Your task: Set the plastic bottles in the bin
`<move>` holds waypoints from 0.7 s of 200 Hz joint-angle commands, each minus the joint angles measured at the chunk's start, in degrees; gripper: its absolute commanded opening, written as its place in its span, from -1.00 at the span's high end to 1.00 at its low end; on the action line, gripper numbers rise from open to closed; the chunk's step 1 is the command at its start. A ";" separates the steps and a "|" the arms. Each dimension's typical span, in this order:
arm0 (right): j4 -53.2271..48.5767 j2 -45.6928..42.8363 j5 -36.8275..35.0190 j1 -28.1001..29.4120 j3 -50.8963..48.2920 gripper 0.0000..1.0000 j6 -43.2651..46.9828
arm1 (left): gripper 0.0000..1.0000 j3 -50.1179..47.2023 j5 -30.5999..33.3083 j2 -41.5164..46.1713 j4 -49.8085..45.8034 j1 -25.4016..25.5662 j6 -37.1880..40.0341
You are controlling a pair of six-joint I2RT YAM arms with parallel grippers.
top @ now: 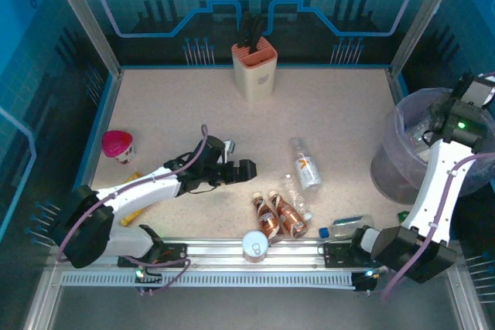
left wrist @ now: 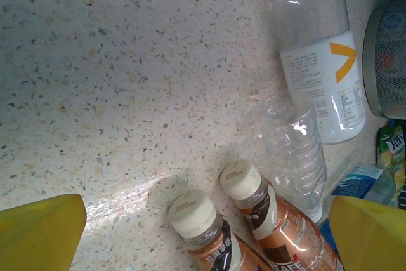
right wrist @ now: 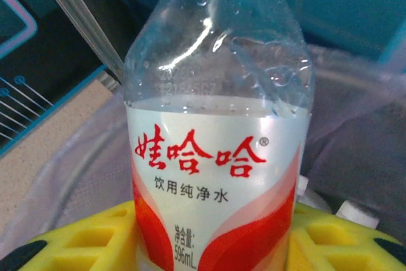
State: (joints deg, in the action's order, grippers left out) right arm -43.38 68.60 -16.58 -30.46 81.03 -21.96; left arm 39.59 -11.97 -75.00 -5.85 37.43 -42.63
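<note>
My right gripper [right wrist: 216,252] is shut on a clear plastic bottle [right wrist: 216,176] with a red and white label, held upright over the bin's pale bag [right wrist: 355,131]. From above, that gripper [top: 435,129] hangs over the bin [top: 402,161] at the right edge. My left gripper [top: 247,169] stands open just above the table, its yellow fingers [left wrist: 38,230] wide apart. Ahead of it lie two brown bottles [left wrist: 203,230] [left wrist: 273,220], a clear crumpled bottle [left wrist: 295,150] and a white-labelled bottle [left wrist: 320,61]. A blue-labelled bottle [top: 348,226] and a green packet [top: 403,216] lie near the right arm's base.
A silver can [top: 254,246] stands at the near edge beside the brown bottles. A pink-lidded cup [top: 117,145] sits at the left, with a yellow object [top: 131,214] under the left arm. A beige knife block [top: 254,66] stands at the back centre.
</note>
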 commanded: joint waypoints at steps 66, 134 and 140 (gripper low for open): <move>8.15 -5.47 2.56 1.23 -16.94 0.00 -10.84 | -0.99 6.11 -1.38 -4.65 -3.23 -0.59 2.41; 5.60 -7.15 2.72 2.33 -18.96 -0.39 -14.26 | -0.99 7.80 -2.55 -7.00 -2.46 -0.58 2.56; 4.61 -7.38 2.38 2.33 -18.00 -0.47 -14.05 | -0.98 7.91 -2.67 -7.07 -2.51 -0.58 2.62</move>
State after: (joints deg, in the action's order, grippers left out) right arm -35.24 62.87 -14.63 -29.19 61.76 -34.52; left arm 44.97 -12.95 -81.19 -7.44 37.28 -41.63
